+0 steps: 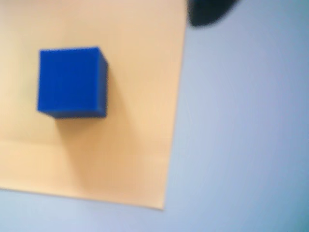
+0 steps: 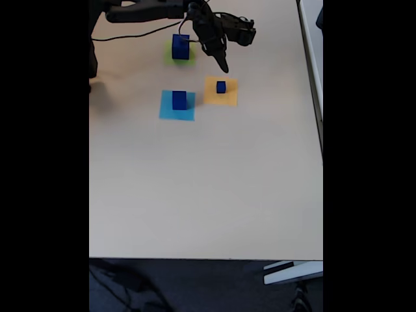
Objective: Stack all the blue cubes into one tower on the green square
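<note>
In the fixed view a large blue cube [image 2: 181, 47] stands on the green square [image 2: 175, 60] at the back. A mid-sized blue cube [image 2: 179, 99] sits on a light-blue square [image 2: 177, 112]. A small blue cube [image 2: 221, 86] rests on an orange-yellow square [image 2: 221, 97]. My gripper [image 2: 222, 64] hangs just behind this small cube, to the right of the green square, with nothing seen in it. The wrist view shows the small blue cube [image 1: 72, 82] on the orange-yellow square [image 1: 135, 145] and a dark fingertip [image 1: 207, 12] at the top edge.
The arm and its cable [image 2: 136, 32] cross the table's back left. The beige table [image 2: 208, 188] stretches wide toward the front. Its right edge [image 2: 312, 97] runs well to the right of the patches.
</note>
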`<act>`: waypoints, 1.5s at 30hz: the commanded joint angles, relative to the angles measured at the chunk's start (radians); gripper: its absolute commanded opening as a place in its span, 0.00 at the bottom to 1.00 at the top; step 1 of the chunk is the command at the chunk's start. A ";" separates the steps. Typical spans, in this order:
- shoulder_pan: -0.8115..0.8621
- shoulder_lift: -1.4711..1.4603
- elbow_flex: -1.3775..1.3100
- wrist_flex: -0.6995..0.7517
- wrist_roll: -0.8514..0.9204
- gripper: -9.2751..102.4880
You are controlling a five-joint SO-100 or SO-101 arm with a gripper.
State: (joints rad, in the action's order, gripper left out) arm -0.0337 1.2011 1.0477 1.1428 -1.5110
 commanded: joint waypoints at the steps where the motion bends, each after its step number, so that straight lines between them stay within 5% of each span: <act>1: -0.041 0.155 0.051 -0.018 -0.034 0.28; 16: -0.295 0.241 0.264 0.051 -0.414 0.25; 30: -0.288 0.285 0.252 0.192 -0.419 0.25; 45: -0.273 0.032 -0.048 0.373 -0.367 0.25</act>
State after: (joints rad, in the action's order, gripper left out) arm -0.3022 1.2257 1.0677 1.5064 -1.8807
